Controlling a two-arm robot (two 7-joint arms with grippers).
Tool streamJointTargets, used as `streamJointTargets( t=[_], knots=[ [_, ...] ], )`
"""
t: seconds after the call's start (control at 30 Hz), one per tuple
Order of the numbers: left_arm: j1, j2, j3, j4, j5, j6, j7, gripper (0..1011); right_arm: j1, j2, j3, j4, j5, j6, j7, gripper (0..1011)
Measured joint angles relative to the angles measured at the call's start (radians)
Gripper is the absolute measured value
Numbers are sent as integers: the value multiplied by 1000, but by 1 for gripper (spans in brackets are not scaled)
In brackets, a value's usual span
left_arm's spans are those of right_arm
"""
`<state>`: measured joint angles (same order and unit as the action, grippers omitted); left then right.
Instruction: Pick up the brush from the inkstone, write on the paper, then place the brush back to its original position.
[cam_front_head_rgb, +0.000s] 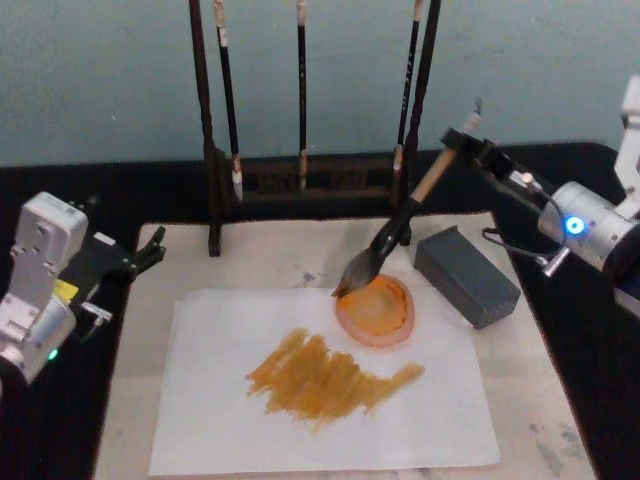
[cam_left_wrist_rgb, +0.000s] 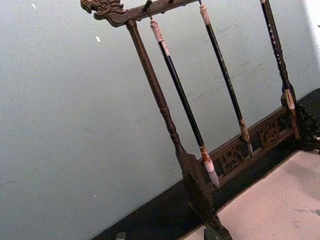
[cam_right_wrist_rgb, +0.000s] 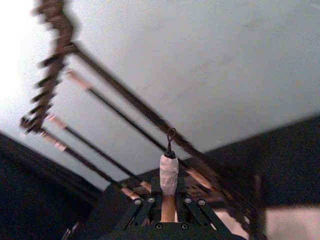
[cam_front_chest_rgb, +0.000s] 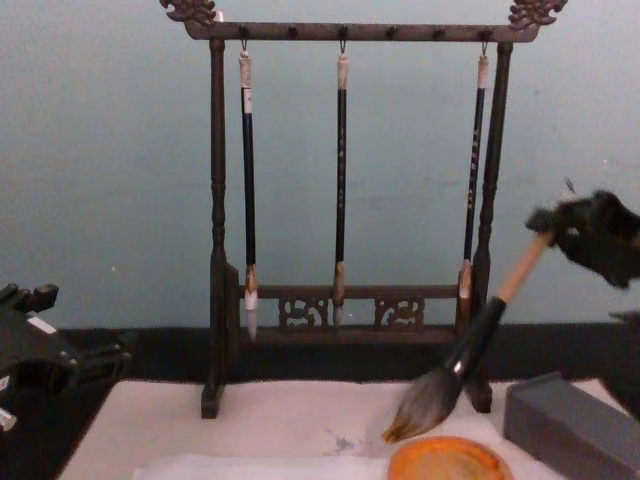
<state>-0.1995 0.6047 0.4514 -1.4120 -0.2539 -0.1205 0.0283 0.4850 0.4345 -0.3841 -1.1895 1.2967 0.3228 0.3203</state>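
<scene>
Tan wooden calligraphy brush (cam_front_head_rgb: 400, 225) pinched by right hand (cam_front_head_rgb: 457, 140), slanted tuft-down onto round orange inkstone dish (cam_front_head_rgb: 388, 318) at white paper's (cam_front_head_rgb: 220, 415) far edge, likely for writing; left hand (cam_front_head_rgb: 150, 250) spread at desk's (cam_front_head_rgb: 120, 400) left edge.

No word, brand or number can be read anywhere. A yellow sticker (cam_front_head_rgb: 64, 291) on the left gripper (cam_front_head_rgb: 152, 250) and faint marks on the hanging thin brushes (cam_left_wrist_rgb: 273, 37) are too small to make out.
</scene>
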Motion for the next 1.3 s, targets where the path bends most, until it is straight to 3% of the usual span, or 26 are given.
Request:
streamJointTargets(
  t=[0.3, 0.47, 0.5, 0.7, 0.83, 1.3],
  knots=[
    [0, 0, 0, 0, 0, 0, 0, 1010, 51, 37, -121, -120, -155, -59, 15, 160],
    [0, 0, 0, 0, 0, 0, 0, 1010, 82, 49, -202, -200, -288, -87, 34, 160],
    [0, 0, 0, 0, 0, 0, 0, 1010, 82, 49, -202, -200, -288, -87, 34, 160],
    [0, 0, 0, 0, 0, 0, 0, 1010, 93, 51, -267, -264, -423, -120, 52, 160],
    [0, 0, 0, 0, 0, 0, 0, 1009, 78, 55, -282, -289, -468, -144, 59, 160],
    [0, 0, 0, 0, 0, 0, 0, 1010, -9, 64, -278, -343, -509, -178, 89, 160]
  ],
)
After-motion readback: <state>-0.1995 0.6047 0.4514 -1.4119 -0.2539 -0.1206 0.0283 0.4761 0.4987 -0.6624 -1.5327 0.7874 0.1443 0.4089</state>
